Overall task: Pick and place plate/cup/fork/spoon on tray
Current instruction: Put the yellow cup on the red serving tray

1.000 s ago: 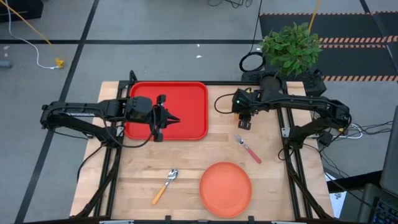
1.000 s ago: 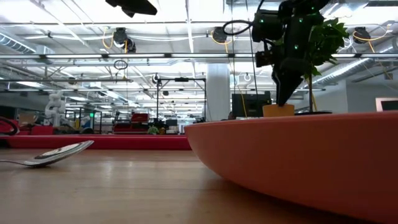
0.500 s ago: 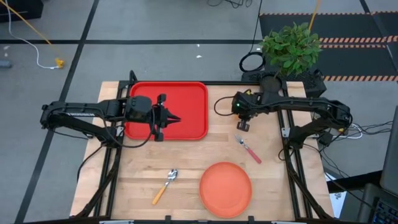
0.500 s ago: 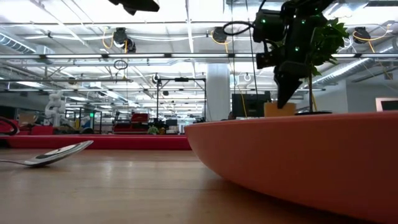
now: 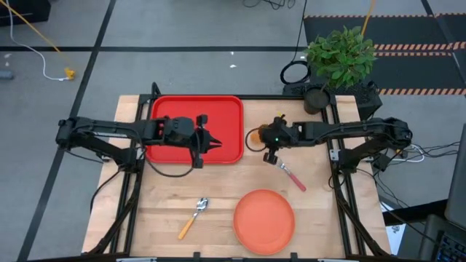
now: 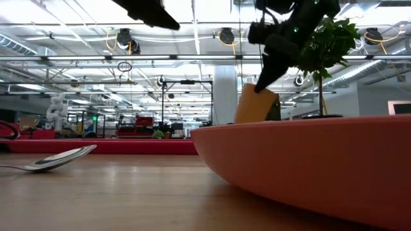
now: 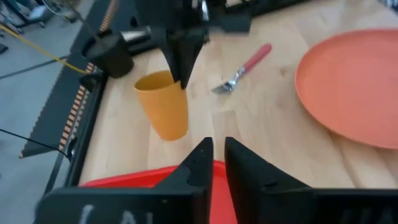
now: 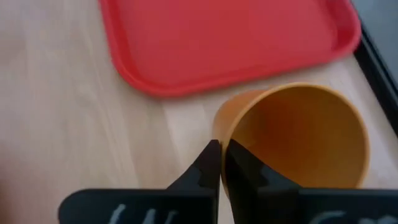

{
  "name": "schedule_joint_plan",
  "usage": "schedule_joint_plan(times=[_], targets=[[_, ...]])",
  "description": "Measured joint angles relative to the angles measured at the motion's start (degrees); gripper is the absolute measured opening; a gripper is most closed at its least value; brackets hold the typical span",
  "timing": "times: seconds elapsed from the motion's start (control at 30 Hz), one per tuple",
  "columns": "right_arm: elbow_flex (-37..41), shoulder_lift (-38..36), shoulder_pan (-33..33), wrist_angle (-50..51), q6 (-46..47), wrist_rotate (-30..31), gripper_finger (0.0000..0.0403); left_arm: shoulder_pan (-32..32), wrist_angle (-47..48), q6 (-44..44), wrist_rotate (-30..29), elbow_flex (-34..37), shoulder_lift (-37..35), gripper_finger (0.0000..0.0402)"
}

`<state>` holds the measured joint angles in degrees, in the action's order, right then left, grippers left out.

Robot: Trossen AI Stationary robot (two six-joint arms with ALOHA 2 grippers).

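Note:
The yellow-orange cup (image 7: pixel 163 106) hangs tilted between the red tray (image 5: pixel 175 116) and the fork (image 5: pixel 291 175); my right gripper (image 5: pixel 259 140) is shut on it. The cup also shows in the low view (image 6: pixel 255 102), its base hidden behind the plate (image 6: pixel 308 167). My left gripper (image 5: pixel 218 143) hovers over the tray's right edge, slightly open and with nothing in it. The orange plate (image 5: pixel 263 220) lies flat near the front edge. Left of it lies the spoon (image 5: pixel 193 217). My right gripper holds the cup by its rim (image 8: pixel 217 134), one finger inside the cup and one outside. The fingers (image 7: pixel 180 62) slant down onto it from the table's right. The cup hangs tilted below them; whether its base is clear of the table I cannot tell.
A potted plant (image 5: pixel 341 54) stands at the far right corner in a dark pot (image 5: pixel 314 98). The fork with its pink handle lies just right of the cup. Bare wood (image 5: pixel 218 178) shows between the tray and the plate.
My right gripper has swung from near the far right toward the tray and taken the cup along; the cup now hangs tilted but stood upright before. My left gripper has gone toward the table's right, across the tray, and sunk a little.

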<state>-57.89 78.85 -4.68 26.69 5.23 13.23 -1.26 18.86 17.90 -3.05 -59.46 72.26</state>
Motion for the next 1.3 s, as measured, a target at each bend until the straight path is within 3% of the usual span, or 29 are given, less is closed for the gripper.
schedule_joint_plan(times=[0.4, 0.67, 0.87, 0.97, 1.07, 1.3], targets=[[0.0, 0.0, 5.6, -17.2, -9.9, 2.0, 0.0002, 0.0, -6.2, -0.1, -0.6, 0.0, 9.6, 0.0218], [4.5, 0.0, 5.2, -33.4, -17.5, 2.0, 0.0002, 0.0, -8.9, -4.5, -17.7, 0.0, 11.1, 0.0297], [9.1, 0.1, 4.4, -42.3, -17.5, 1.4, 0.0002, 0.0, -9.6, -6.5, -20.1, 0.0, 10.4, 0.0353], [9.8, 0.0, 4.3, -45.8, -17.8, 1.1, 0.0002, -0.1, -9.6, -6.6, -20.2, 0.3, 10.5, 0.0376], [10.1, 0.0, 4.3, -47.7, -18.0, -3.3, 0.0002, -0.1, -10.9, -6.4, -20.1, 1.1, 10.5, 0.039], [10.1, 0.0, 4.3, -51.2, -18.1, -7.5, 0.0002, -0.1, -13.4, -6.0, -20.0, 2.1, 10.9, 0.0392]])
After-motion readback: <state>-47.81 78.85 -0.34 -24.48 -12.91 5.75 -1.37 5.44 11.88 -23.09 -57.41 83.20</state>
